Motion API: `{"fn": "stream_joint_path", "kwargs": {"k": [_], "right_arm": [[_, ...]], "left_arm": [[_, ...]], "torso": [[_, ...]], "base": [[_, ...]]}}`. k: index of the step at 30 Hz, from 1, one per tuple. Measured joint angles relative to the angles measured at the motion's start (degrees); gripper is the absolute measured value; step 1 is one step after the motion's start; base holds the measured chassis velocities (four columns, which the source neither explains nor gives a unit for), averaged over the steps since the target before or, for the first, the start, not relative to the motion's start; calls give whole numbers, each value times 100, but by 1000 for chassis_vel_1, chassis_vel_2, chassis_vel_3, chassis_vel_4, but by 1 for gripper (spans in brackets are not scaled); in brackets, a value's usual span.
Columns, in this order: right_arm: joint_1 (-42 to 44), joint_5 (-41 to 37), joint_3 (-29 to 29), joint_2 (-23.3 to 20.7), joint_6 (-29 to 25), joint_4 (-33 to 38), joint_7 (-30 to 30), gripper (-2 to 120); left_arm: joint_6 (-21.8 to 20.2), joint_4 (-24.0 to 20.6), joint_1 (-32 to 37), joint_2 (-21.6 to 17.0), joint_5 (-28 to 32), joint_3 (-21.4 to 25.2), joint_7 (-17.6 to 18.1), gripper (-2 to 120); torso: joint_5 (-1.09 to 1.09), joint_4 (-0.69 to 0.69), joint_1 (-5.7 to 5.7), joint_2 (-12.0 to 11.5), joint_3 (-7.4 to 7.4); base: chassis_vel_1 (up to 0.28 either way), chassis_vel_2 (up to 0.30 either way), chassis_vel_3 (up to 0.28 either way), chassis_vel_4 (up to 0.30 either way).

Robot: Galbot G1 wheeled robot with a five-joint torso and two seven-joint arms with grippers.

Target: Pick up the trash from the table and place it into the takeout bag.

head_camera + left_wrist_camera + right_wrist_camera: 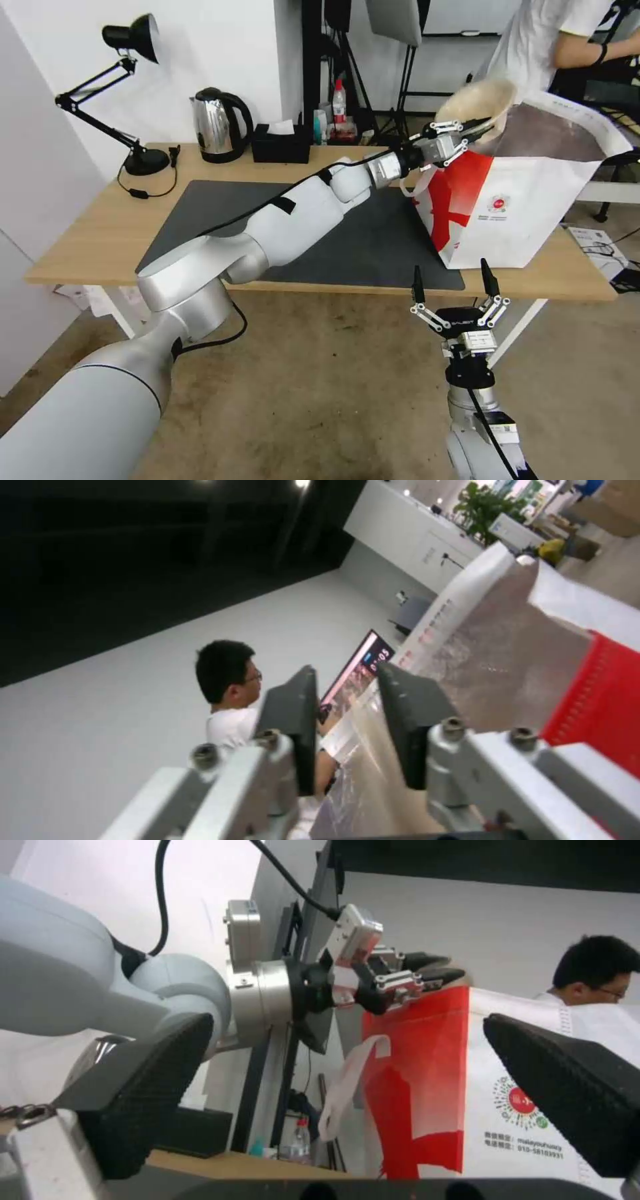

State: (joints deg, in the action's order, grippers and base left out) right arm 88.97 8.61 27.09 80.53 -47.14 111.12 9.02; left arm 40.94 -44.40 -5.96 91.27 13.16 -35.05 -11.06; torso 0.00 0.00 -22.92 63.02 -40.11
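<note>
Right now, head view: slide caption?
Left claw holds tan bowl tilted over takeout bag; right claw waits open in front of table edge.

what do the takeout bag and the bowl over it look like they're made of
Takeout bag: probably coated paper or woven plastic, matte white and red, holding stiff creases; the inside looks like crinkled silver foil. Tan bowl at the left gripper: matte, likely paper pulp.
</note>
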Motion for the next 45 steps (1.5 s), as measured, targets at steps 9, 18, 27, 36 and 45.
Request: {"fn": "stream_joint_path", "kwargs": {"k": [9,18,27,36,45], "right_arm": [[0,0,0,0,0,0,0,100],[0,0,0,0,0,0,0,100],[0,0,0,0,0,0,0,100],[0,0,-1,0,0,1,0,100],[1,0,0,-1,0,0,1,100]], "left_arm": [[28,-100,-48,-5,222,-19,21,61],[2,-203,-117,-7,300,-99,51,92],[-278,-512,-302,-157,392,334,314,100],[-870,-1905,-155,-1398,643,949,985,100],[-1393,-4063,1471,-3034,1245,1911,1704,100]], "torso": [[0,0,0,0,0],[0,0,0,0,0],[0,-2,0,0,0],[-3,1,0,0,0],[-4,0,0,0,0]], "base": [[0,0,0,0],[0,0,0,0],[0,0,0,0],[0,0,0,0],[0,0,0,0]]}}
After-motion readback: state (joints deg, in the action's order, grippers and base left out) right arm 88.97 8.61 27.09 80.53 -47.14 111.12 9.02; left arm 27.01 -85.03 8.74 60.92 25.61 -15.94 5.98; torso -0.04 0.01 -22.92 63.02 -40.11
